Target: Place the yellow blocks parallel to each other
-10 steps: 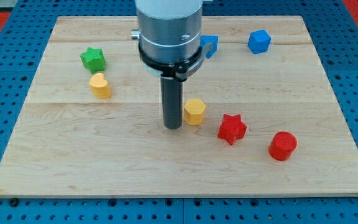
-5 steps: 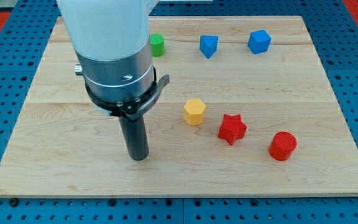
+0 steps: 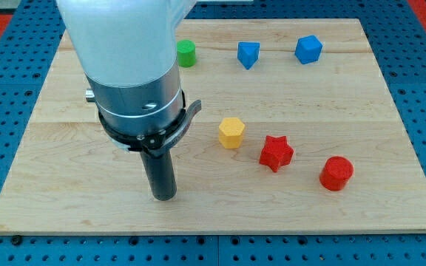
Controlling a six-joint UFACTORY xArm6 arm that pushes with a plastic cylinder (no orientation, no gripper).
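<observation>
A yellow hexagonal block (image 3: 231,132) sits near the board's middle. My tip (image 3: 164,196) rests on the wooden board (image 3: 390,111) toward the view's bottom, well to the left of and below that block and not touching it. The second yellow block and the green star block, seen earlier at the view's left, are hidden behind the arm's body (image 3: 128,66).
A red star block (image 3: 276,153) and a red cylinder (image 3: 336,173) lie right of the yellow hexagon. A green cylinder (image 3: 187,53) and two blue blocks (image 3: 248,54) (image 3: 308,49) line the view's top edge.
My tip has swung from just left of the yellow hexagon down and to the left, then a little further down. The arm now covers the left yellow block. No block has moved.
</observation>
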